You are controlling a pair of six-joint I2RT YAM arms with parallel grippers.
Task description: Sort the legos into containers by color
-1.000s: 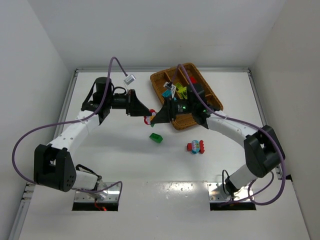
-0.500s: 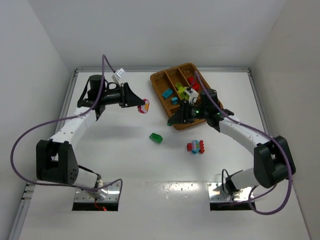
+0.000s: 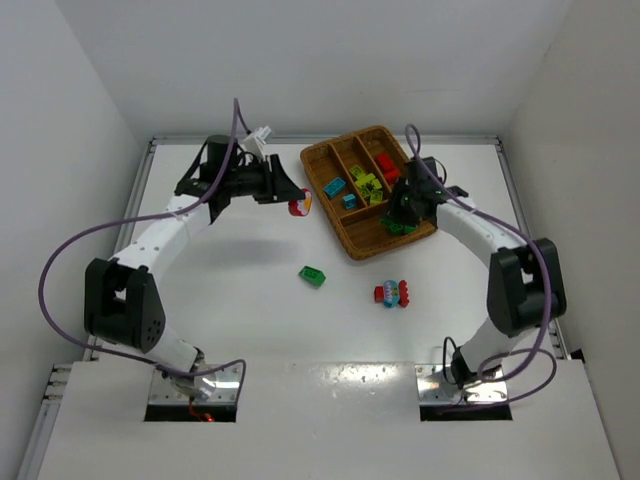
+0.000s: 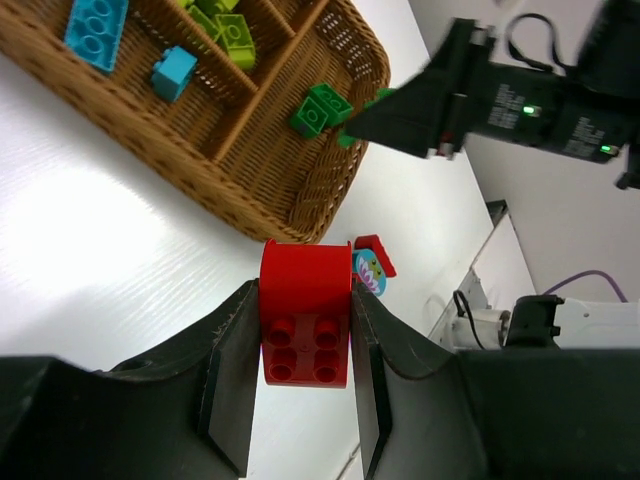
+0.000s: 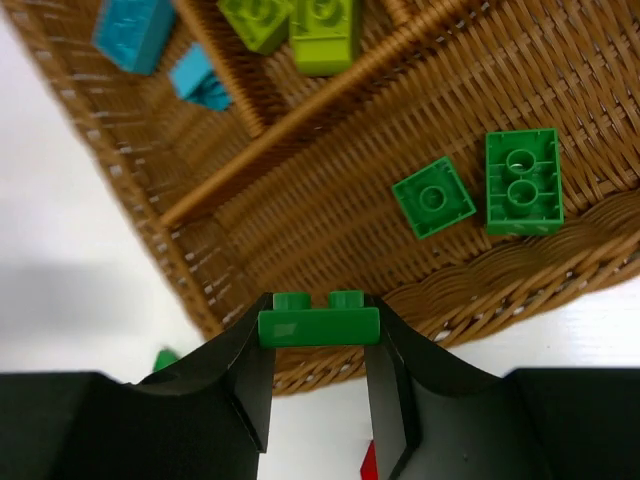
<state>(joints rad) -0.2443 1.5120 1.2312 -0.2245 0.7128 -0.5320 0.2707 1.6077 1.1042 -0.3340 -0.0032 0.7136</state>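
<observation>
Tray [image 3: 318,165] sits at far centre overhead; a loose green brick [image 3: 312,275] and a red-blue clump [image 3: 393,293] lie nearer. Left wrist: left gripper [image 4: 303,300] pinches a red brick [image 4: 305,335] beside the tray. Right wrist: right gripper [image 5: 320,312] clamps a green piece [image 5: 319,327] over its near section (likely light, stiff, slick; squeeze flat sides).

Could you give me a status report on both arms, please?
Left gripper shut on red brick, beside tray. Right gripper shut on green brick over crosswise section. Nothing blocking either.
</observation>
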